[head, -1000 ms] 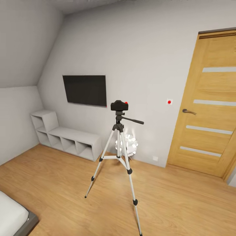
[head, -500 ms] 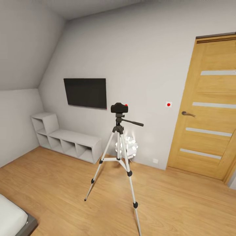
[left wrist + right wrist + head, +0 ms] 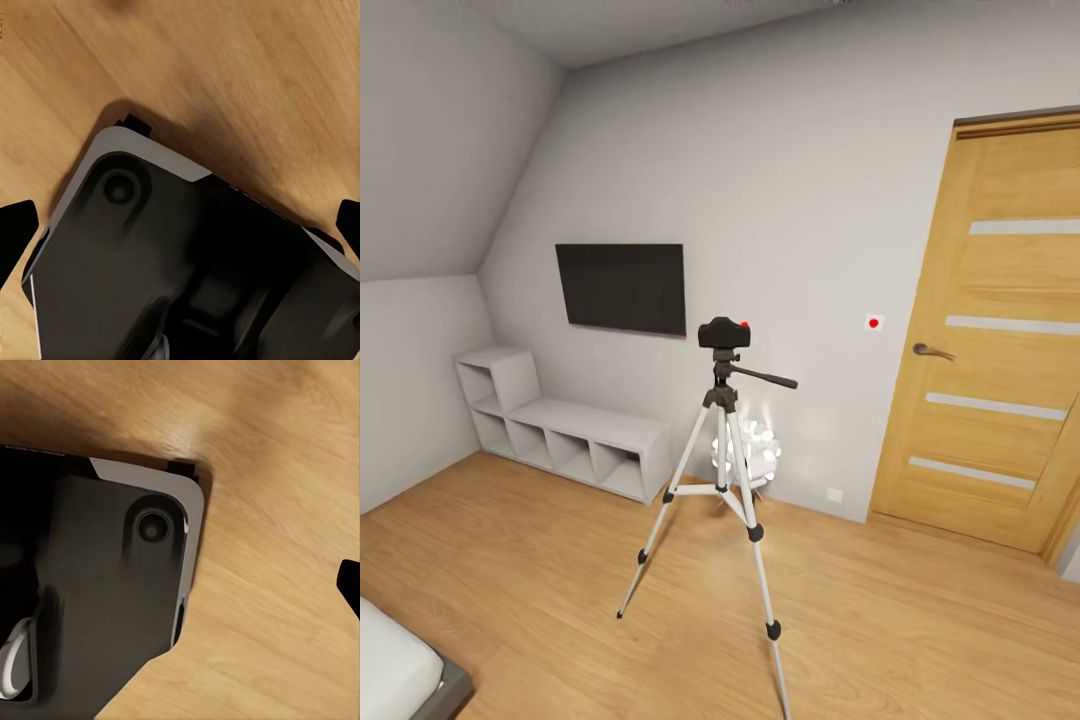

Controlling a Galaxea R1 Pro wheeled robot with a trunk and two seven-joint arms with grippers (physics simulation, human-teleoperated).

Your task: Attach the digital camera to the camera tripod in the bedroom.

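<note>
The digital camera (image 3: pixel 723 332), small and black with a red dot on top, sits on the head of the camera tripod (image 3: pixel 721 392). The tripod stands on the light wood floor mid-room, silver legs spread, and its pan handle (image 3: pixel 765 378) points right. No gripper is near either. My left gripper (image 3: pixel 180 229) hangs open above my own dark base (image 3: pixel 187 262), a black fingertip (image 3: pixel 15 234) at each side edge and nothing between them. In the right wrist view one black fingertip (image 3: pixel 349 585) shows at the edge beside the base (image 3: pixel 97 577), set wide with nothing held.
Behind the tripod are a white spiky-ball lamp (image 3: pixel 752 450), a black wall TV (image 3: pixel 622 288) and a grey cube shelf (image 3: pixel 565 430). An oak door (image 3: pixel 1000 340) stands shut at the right. A bed corner (image 3: pixel 400 670) is at the lower left.
The whole head view has shifted and the room looks slightly farther away, so the camera moved. The digital camera stays on the tripod, which has not moved.
</note>
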